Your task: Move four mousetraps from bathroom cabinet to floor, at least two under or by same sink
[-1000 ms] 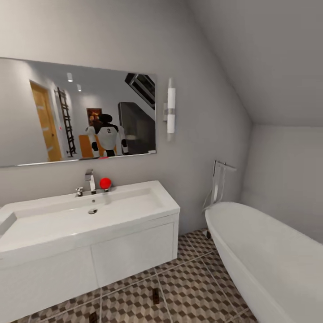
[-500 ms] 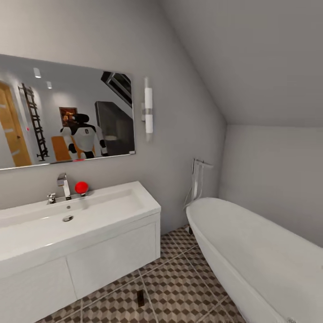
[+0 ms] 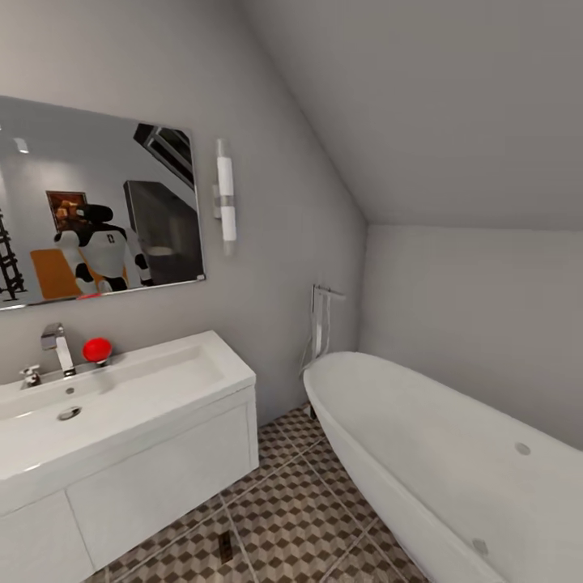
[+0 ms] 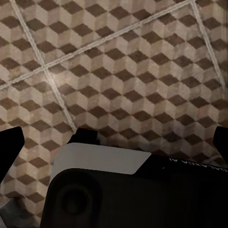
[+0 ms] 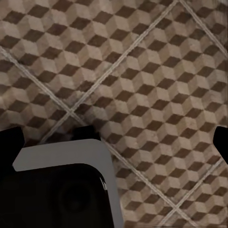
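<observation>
In the head view the white bathroom sink [image 3: 121, 389], with its chrome tap [image 3: 55, 346], sits on a white vanity at the left. One small dark mousetrap [image 3: 225, 547] lies flat on the cube-patterned bathroom floor [image 3: 300, 510], just in front of the vanity. Both wrist views look down on bare floor tiles. My left gripper [image 4: 116, 133] is open, its dark fingers [image 4: 10, 145] far apart with nothing between them. My right gripper [image 5: 116, 135] is open too, and holds nothing.
A long white bathtub [image 3: 437, 453] fills the right side, with a chrome floor tap [image 3: 317, 324] at its head. A red ball [image 3: 96, 349] rests on the sink's back edge. The wall mirror [image 3: 97, 210] reflects the robot; a sloped ceiling closes in overhead.
The head camera has swung to the right, so the sink slid left in the picture and more of the bathtub shows. A second trap near the lower edge has left the picture.
</observation>
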`<state>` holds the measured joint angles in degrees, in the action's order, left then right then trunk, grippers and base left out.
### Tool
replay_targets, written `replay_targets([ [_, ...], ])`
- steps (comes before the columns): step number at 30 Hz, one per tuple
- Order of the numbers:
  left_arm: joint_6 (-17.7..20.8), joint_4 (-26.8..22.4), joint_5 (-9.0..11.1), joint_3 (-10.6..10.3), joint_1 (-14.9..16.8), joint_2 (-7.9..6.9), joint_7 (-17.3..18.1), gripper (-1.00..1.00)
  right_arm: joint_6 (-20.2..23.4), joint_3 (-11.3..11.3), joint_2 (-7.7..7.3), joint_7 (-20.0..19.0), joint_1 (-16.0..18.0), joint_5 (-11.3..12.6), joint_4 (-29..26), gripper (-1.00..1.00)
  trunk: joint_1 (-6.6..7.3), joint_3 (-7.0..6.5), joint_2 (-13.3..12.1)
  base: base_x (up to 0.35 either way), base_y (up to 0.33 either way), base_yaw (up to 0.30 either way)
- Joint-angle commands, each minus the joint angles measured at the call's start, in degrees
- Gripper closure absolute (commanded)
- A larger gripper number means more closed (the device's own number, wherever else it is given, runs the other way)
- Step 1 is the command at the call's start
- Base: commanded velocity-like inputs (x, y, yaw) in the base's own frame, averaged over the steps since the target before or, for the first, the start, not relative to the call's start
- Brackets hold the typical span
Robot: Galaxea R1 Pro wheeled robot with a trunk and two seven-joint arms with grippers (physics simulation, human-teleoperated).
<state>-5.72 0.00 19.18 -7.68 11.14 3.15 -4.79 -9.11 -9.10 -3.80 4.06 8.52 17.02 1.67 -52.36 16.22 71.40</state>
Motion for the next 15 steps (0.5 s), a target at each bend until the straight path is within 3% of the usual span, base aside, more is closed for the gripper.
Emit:
replay_targets([
  [1, -0.17, 0.01, 0.42, -0.49, 0.02, 0.01, -0.20, -1.00, -0.30, -0.48, 0.02, 0.01, 0.09, 0.53, 0.18, -1.00, 0.00, 0.07, 0.04, 0.000, 0.000, -0.294],
  [15, -0.17, 0.03, 0.42, -0.49, 0.02, 0.01, -0.22, -1.00, -0.30, -0.43, 0.02, -0.02, 0.09, 0.72, 0.18, -1.00, 0.00, 0.07, 0.04, 0.000, 0.000, -0.294],
])
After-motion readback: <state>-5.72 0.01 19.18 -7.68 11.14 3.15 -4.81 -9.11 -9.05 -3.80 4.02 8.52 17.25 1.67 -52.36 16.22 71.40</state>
